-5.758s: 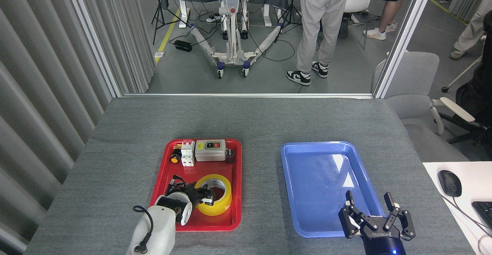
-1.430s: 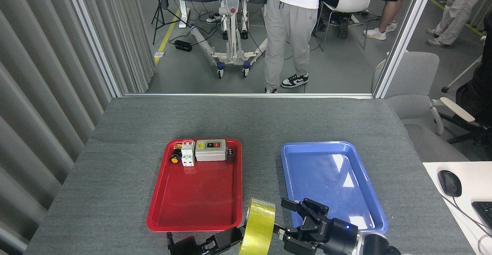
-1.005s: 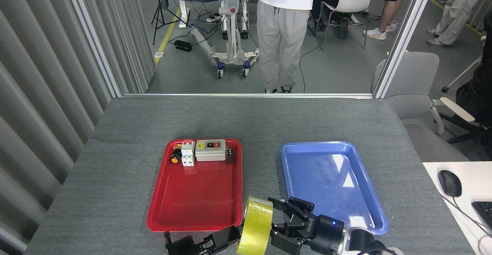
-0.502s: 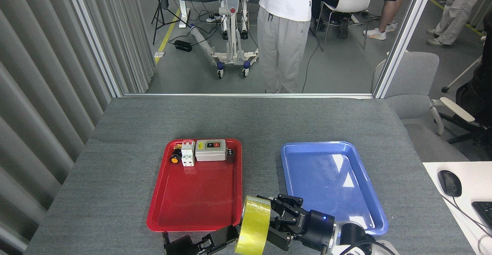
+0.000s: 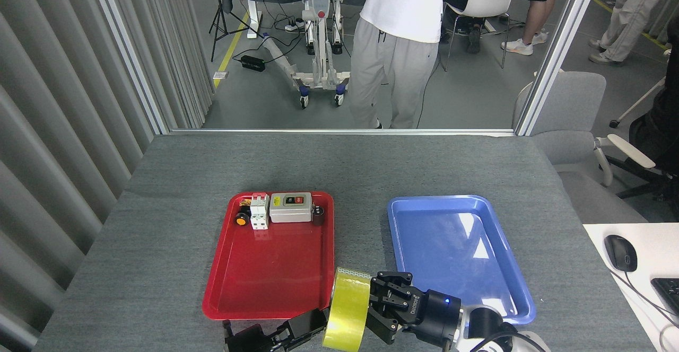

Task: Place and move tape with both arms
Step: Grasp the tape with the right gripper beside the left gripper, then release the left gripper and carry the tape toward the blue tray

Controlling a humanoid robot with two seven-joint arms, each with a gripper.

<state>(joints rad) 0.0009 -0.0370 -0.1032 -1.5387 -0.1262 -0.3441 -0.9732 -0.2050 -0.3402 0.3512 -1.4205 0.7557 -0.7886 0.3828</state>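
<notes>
The tape [image 5: 346, 309] stands on edge, held up off the table [image 5: 159, 235] between the red tray [image 5: 270, 283] and the blue tray [image 5: 456, 256]. The left gripper [image 5: 310, 324] grips it from the left, and the right gripper [image 5: 383, 304] has its fingers pressed against the opposite face. How firmly the right one clamps cannot be told; the tape hides its fingertips.

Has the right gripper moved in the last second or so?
No. The right gripper has stayed still against the tape roll.
</notes>
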